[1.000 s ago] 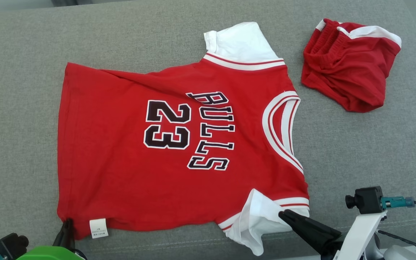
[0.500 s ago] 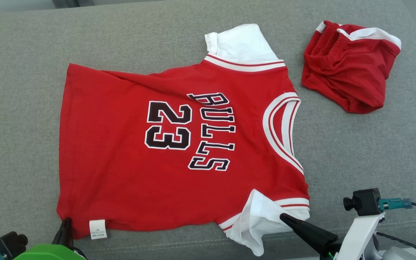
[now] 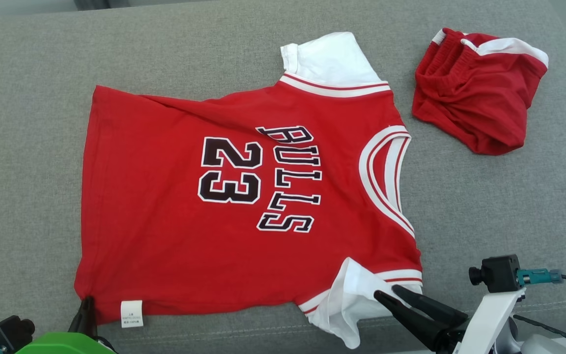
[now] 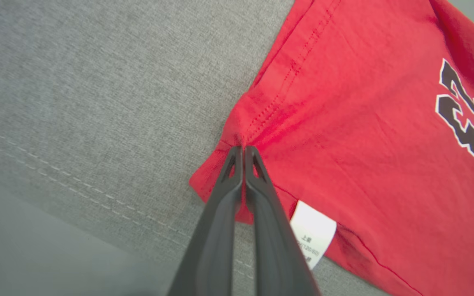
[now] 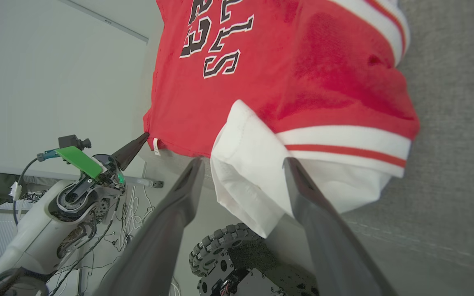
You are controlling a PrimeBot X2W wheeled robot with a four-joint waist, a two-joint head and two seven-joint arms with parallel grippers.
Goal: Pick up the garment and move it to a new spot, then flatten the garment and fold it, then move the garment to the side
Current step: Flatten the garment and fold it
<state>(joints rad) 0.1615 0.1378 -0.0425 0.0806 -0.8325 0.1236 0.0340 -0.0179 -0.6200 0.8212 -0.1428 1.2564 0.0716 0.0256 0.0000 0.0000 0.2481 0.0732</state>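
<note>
One garment (image 3: 165,221) lies flat: left pincer (image 4: 243,149) clamped shut on its hem corner (image 4: 220,181), right pincer (image 5: 243,161) spread wide at its white sleeve (image 5: 249,193).

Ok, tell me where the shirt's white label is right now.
In the head view the label sits on the shirt's near edge at lower left, just right of the left gripper, which is shut on that corner.

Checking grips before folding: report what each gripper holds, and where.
Left gripper: shut on the jersey at its hem corner, beside the white label. Right gripper: nothing held; its fingers stand open around the white sleeve.
</note>
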